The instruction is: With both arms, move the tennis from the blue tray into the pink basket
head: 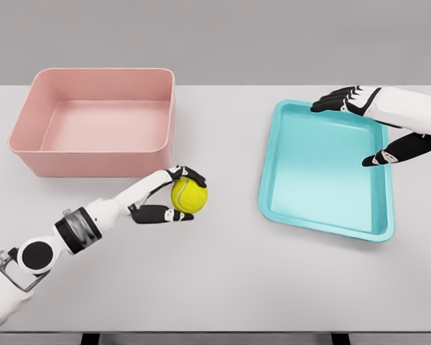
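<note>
Left fingers: curled around the tennis ball [189,195], black fingertips [178,215] under and over it, pinching it firmly.
Left hand [169,195]: holds the ball above the table [223,280], just near and right of the pink basket's near-right corner.
Tennis ball: round, no long axis; it is out of the blue tray [323,169] and not yet in the pink basket [93,154].
Key relation: the basket's open mouth lies to the far left of the ball, its near wall between them; I judge the ball must rise over that rim.
Right hand [373,126]: fingers spread, holding nothing, over the tray's far-right edge.
Nearer hand: the left, clearly.
</note>
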You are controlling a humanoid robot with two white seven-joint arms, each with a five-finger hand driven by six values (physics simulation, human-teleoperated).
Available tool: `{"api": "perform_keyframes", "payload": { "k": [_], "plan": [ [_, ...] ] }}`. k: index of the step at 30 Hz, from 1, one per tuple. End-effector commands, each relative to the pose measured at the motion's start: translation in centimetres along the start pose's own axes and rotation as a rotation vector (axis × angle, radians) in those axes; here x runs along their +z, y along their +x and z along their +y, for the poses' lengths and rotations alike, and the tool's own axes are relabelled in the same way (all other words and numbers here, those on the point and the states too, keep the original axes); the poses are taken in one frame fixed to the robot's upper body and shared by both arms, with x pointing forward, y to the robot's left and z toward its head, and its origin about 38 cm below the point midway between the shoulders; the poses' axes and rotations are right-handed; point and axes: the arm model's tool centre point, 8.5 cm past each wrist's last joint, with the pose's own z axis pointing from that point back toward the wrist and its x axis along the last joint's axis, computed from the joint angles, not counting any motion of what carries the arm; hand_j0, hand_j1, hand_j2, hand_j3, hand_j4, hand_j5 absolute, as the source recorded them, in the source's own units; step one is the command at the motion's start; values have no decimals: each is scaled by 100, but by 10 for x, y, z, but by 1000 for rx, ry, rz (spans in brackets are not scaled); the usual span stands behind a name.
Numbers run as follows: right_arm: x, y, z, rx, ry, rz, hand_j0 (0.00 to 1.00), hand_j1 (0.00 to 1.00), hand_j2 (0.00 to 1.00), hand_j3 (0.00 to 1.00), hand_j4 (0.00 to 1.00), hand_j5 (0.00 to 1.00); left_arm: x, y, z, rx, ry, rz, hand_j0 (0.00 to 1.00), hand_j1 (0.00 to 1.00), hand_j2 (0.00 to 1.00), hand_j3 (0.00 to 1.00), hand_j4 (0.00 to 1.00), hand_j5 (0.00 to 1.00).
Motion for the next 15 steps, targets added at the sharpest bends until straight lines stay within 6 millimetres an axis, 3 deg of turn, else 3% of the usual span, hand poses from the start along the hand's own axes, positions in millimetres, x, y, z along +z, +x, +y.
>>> {"api": "perform_keyframes", "payload": {
  "k": [1,15],
  "plan": [
    [0,0,-1,-5,-3,0,100,100,100,100,100,100,0,6,1,-4,3,-50,44,44,44,44,44,44],
    [3,0,-2,-5,1,6,100,100,100,100,100,100,2,32,29,-95,44,-220,44,44,44,44,44,44]
  ]
}}
